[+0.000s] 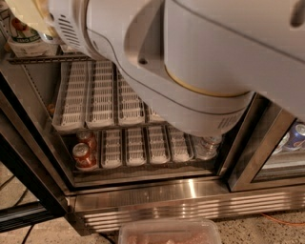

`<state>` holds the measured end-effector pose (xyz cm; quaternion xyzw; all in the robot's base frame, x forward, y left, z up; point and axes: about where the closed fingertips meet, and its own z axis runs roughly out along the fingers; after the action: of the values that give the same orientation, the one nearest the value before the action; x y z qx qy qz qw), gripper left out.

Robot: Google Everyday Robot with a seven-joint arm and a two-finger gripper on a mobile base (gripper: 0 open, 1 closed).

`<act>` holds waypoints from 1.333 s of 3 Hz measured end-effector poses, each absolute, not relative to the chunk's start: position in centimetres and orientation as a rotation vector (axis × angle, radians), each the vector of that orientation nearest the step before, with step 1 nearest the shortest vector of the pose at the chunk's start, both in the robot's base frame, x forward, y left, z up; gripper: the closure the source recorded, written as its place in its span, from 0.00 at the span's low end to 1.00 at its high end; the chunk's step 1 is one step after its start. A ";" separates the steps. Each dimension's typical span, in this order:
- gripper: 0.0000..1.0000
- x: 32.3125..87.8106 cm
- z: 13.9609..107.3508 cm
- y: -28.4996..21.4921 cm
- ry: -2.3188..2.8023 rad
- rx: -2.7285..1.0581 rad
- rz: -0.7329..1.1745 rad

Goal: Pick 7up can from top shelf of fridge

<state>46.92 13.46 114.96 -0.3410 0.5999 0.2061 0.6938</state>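
A white 7up can (23, 38) with green lettering and a red dot stands at the far left of the top shelf (47, 59), partly cut off by the frame's edge. My gripper (27, 10) shows only as a pale tan piece in the top left corner, right above and against the can. My big white arm (190, 62) fills the upper view and hides most of the top shelf. The fridge (190, 202) stands open, its ribbed steel base below.
White slotted lane trays (102, 97) line the middle rack. On the lowest rack are two red cans (83, 152) at the left and a clear water bottle (207, 145) at the right. A blue can (298, 136) sits behind the neighbouring door. A plastic container (169, 231) lies below.
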 end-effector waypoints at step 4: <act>1.00 44.2 109.6 6.4 1.444 -0.743 0.629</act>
<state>44.18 6.36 109.61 -0.3263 0.6343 0.2760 0.6442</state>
